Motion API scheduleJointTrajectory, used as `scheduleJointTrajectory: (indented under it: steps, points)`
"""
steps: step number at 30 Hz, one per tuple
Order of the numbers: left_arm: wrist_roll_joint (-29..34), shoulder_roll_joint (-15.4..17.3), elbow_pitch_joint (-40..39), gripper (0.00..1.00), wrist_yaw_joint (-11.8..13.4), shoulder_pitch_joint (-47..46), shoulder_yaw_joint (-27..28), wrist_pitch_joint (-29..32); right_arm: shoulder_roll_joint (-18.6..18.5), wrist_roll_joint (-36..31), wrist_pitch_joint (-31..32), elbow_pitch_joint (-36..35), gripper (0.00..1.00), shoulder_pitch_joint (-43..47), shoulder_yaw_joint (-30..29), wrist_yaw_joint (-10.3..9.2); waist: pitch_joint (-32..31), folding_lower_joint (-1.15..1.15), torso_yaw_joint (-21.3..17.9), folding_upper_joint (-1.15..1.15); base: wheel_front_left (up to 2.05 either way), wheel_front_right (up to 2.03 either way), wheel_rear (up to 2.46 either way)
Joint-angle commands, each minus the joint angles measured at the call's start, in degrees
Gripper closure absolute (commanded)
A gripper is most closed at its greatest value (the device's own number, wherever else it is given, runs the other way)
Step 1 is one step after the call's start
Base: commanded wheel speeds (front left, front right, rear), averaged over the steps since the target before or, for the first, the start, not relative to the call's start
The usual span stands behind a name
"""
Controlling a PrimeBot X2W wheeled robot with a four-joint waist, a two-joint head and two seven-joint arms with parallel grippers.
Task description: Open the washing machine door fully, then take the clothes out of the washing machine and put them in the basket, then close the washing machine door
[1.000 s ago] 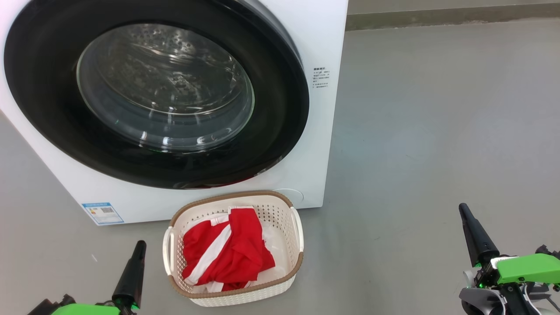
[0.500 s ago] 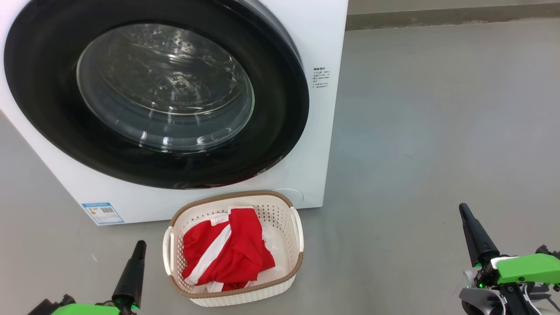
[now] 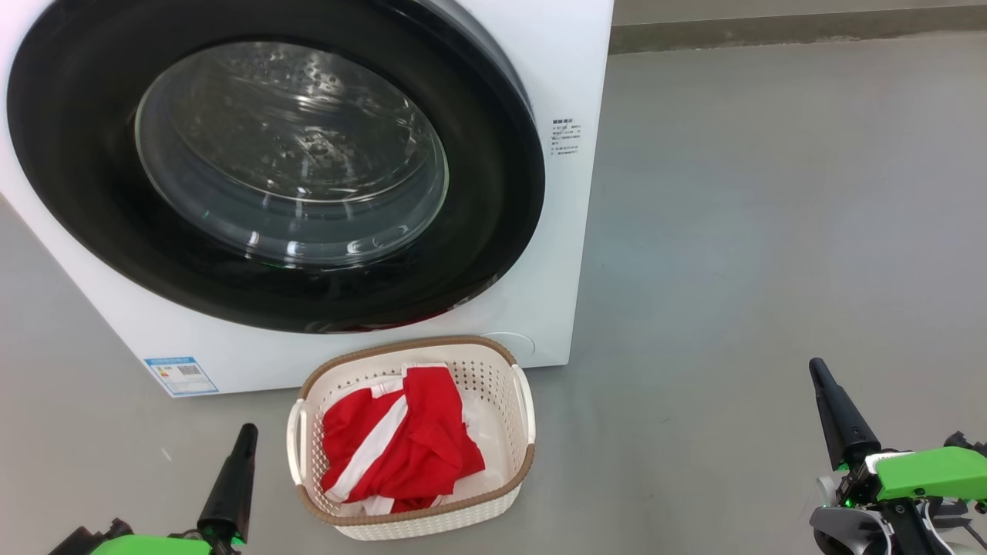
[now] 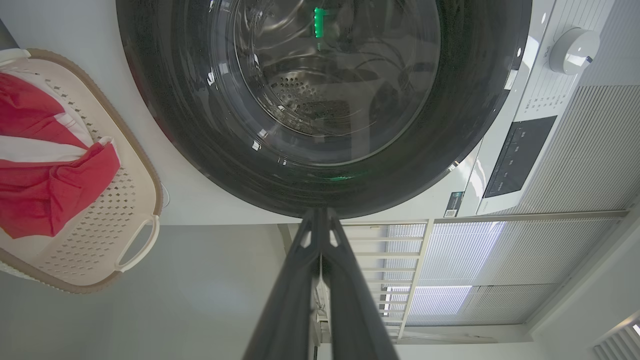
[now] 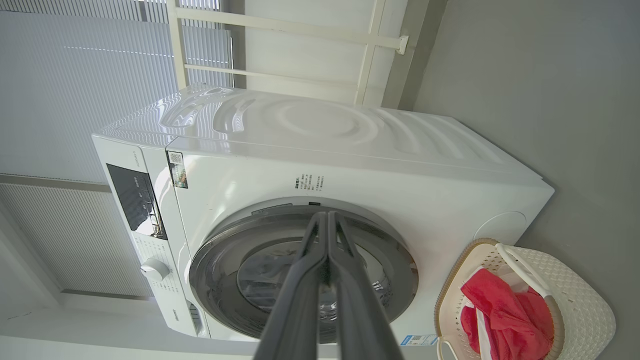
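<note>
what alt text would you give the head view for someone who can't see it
A white washing machine with its round black-rimmed door shut stands on a grey floor, with red-and-white clothes in a cream basket before it. The left tool and right tool, both shut, point up from the bottom corners.

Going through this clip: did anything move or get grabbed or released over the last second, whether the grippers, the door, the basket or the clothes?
Nothing visibly changed. The left gripper and right gripper stay low at either side, jaws shut and empty. The washing machine door remains shut on the washing machine, and the clothes lie as before in the basket in front of it.
</note>
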Motion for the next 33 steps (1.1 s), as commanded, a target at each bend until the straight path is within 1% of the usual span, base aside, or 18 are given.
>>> scheduleJointTrajectory:
  steps: [1,33]
  points:
    - [-0.38,1.0,-1.19,1.0,-0.41,-2.34,2.01,0.43,-0.78,0.23,0.27,-1.43,1.0,-2.47,0.86,-0.04,0.0,0.0,0.0,0.0,0.0,0.0,0.0]
    - [-0.38,1.0,-1.2,1.0,-0.41,-2.34,2.01,0.43,-0.73,0.18,0.32,-1.43,1.0,-2.48,0.8,-0.04,0.0,0.0,0.0,0.0,0.0,0.0,0.0]
